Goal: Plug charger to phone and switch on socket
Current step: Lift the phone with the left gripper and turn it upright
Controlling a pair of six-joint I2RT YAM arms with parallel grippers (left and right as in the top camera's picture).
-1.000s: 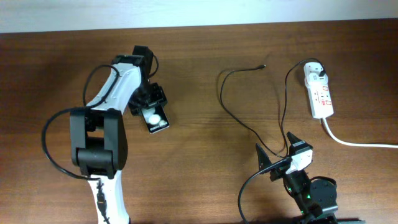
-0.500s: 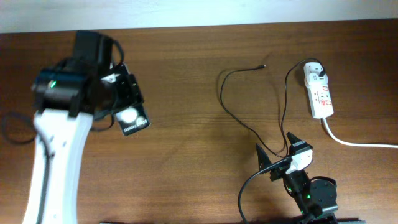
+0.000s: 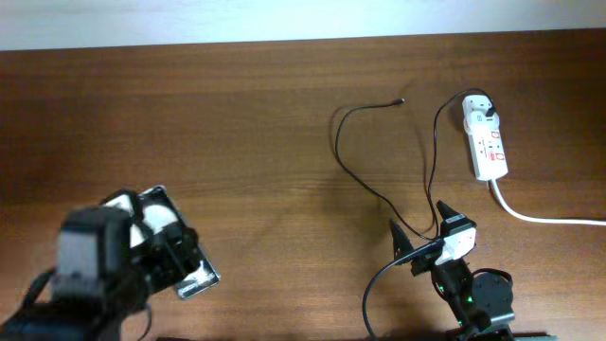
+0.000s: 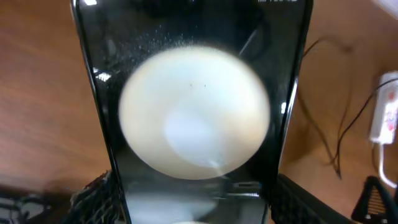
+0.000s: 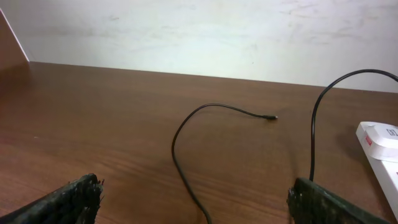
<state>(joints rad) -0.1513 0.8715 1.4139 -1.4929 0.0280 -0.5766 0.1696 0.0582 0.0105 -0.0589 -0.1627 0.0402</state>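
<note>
Left wrist view is nearly filled by the phone (image 4: 196,124), clamped between the fingers (image 4: 93,196) of my left gripper (image 4: 196,202). Its glossy face is turned to the lens, with one big white round glare across it. Past the phone's right edge, well beyond that hand, the thin black charger (image 4: 339,146) and the white socket (image 4: 387,109) lie on the brown table (image 4: 37,93). From overhead, my left gripper (image 3: 175,251) is at the near left corner with the phone (image 3: 156,216) tilted in it, well apart from everything else. My right gripper (image 5: 199,205) is low at the near edge, its fingers (image 5: 68,202) spread wide with nothing between them. Just ahead of it the charger (image 5: 211,105) loops across the wood. The loose connector tip (image 5: 270,117) lies farther ahead, touching only the table. Ahead and to that hand's right is the socket (image 3: 486,144), with red marks on top. The charger's dark plug (image 3: 488,112) is at its far end and a thick white cord (image 3: 559,220) leaves its near end.
</note>
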